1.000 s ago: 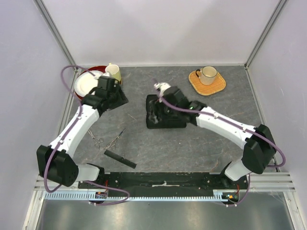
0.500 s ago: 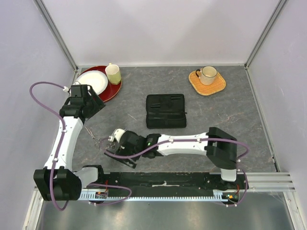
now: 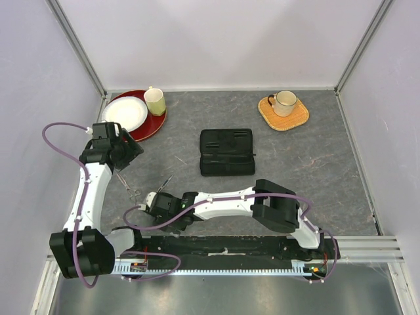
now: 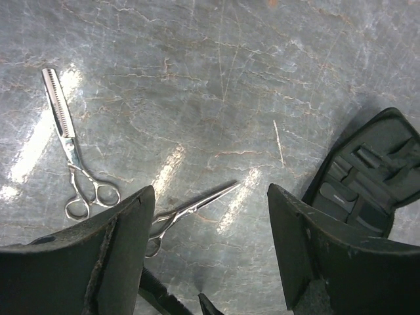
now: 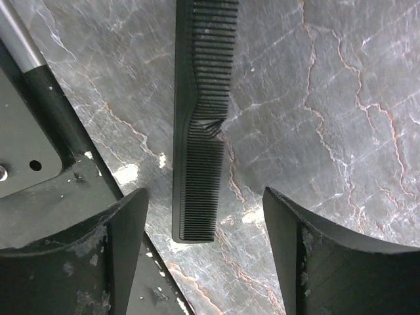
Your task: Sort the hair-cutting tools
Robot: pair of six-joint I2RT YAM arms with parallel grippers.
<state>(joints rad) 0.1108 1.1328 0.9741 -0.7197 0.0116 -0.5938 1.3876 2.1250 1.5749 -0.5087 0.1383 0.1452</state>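
**Closing on the comb across its narrow width**

Hovering low with the right hand (image 5: 203,197) spread wide and holding nothing, one finger to each side of the black comb (image 5: 200,131). Finding that comb flat on the grey surface (image 5: 328,98), nearer than the black zip case (image 3: 227,151) and off to its left, well apart from it. From the wrist view, running lengthwise between the fingers, spine to one side and teeth to the other. Well lined up, by the look of it, for a squeeze across the width.

Likely to land only near the comb's end, though. Better to slide forward toward the kinked middle before closing, to stop the long free part from swinging. Go down until the fingertips all but graze the surface, given so thin a thing with little edge to catch. Close slowly and evenly; expect some flex on the teeth side, and a skid with one finger arriving first. Mind the black mounting plate (image 5: 33,164) on the side away from the case, just beside one finger, and avoid snagging it. Lift straight up, then check for droop.

Poised with the left hand (image 4: 210,197) wide open as well and empty, above the surface left of the case. Looking down from there on both silver scissors: the toothed pair (image 4: 72,151) farther from the case, the plain pair (image 4: 190,207) closer to it, neither touched. Hold off there until after the comb's lift.
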